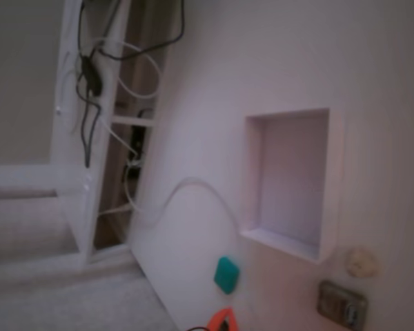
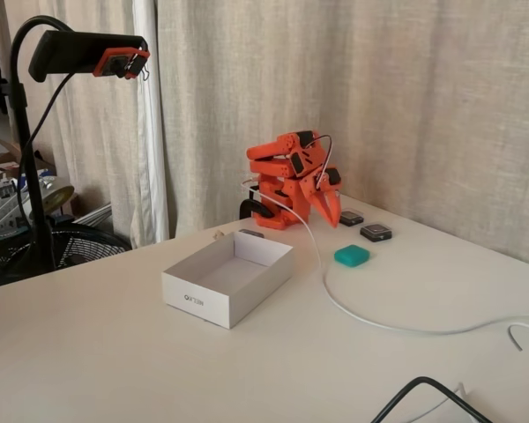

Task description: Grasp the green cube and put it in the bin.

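Tabletop (image 2: 115, 352): white, wide, carries everything.
Bin (image 2: 194, 298): white tray, empty, left of the arm in the room-side fixed view.
Arm: folded at the far edge.
Tool (image 2: 332, 211): pointing down, holding nothing; it is fully shut.
White cable (image 2: 353, 313): runs beside my target; I avoid snagging it.
Green cube (image 2: 352, 256): on the tabletop just below the tool. I lower straight, straddle it squarely, then close.

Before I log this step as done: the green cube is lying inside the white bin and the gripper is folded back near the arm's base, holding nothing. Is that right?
Not quite. The green cube lies on the table, outside the bin, which is empty; both fixed views show it. The rest holds: the gripper is folded back near the arm's base and holds nothing.
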You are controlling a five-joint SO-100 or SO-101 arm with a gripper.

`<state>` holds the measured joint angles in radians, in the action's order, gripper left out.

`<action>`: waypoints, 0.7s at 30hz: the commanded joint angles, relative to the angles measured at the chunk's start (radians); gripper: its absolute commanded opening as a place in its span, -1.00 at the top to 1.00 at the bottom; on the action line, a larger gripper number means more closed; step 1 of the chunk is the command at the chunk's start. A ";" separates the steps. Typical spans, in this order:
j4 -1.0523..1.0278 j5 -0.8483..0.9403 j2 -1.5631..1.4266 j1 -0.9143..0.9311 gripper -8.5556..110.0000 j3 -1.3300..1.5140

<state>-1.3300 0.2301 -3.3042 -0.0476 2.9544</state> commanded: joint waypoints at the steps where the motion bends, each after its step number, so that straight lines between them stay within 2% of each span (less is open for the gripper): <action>1: -0.003 0.003 0.003 0.003 1.00 -0.014; 7: 0.066 0.002 0.216 0.044 1.00 -0.143; 12: -0.098 0.002 0.551 0.097 1.00 -0.597; 16: -0.127 0.005 0.686 0.196 1.00 -0.687; 21: -0.285 0.005 0.882 0.141 0.99 -0.953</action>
<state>-1.5432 0.2316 -2.5219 0.0997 2.1721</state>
